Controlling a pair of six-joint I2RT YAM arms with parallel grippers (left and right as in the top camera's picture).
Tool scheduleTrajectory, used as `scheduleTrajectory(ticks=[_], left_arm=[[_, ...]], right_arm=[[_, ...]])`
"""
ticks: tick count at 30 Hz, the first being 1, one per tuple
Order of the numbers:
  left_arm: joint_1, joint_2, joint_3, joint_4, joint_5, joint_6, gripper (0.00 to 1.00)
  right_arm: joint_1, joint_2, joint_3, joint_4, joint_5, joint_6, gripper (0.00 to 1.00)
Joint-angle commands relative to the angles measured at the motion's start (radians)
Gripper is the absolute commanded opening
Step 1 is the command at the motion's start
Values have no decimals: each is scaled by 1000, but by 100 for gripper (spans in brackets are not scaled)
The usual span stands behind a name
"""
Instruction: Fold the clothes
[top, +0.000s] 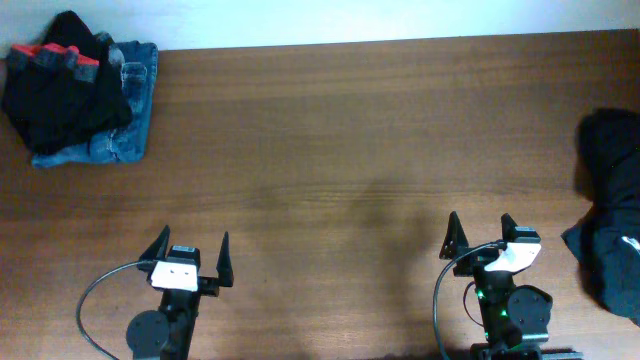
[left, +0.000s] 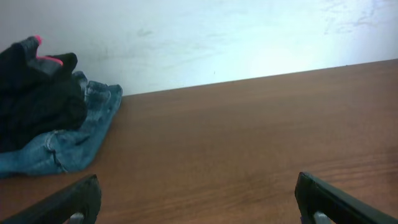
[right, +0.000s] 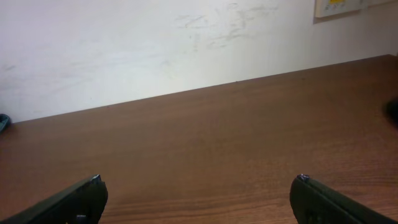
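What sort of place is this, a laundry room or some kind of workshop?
Probably a robotics test bench: left claw and right claw stand open at a wooden table by a plain white wall, with clothes heaped at both ends.

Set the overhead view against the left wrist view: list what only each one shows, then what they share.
Only overhead: the right gripper, open, and a dark clothes heap at the table's right edge. Only left wrist: the marked face of the white wall behind the table; overhead gives just a pale strip there. Both: the black garment with red trim lying on the blue jeans, the brown table, and the left gripper, open and empty.
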Motion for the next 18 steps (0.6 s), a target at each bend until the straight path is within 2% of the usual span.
scheduleTrajectory(ticks=[1, 18], left_arm=[[-3, -26, -9, -1, 7, 13, 99], [-9, -27, -9, -1, -8, 13, 99]], right_arm=[[-8, -10, -5, -6, -6, -8, 99], [-8, -10, -5, -5, -6, -8, 99]])
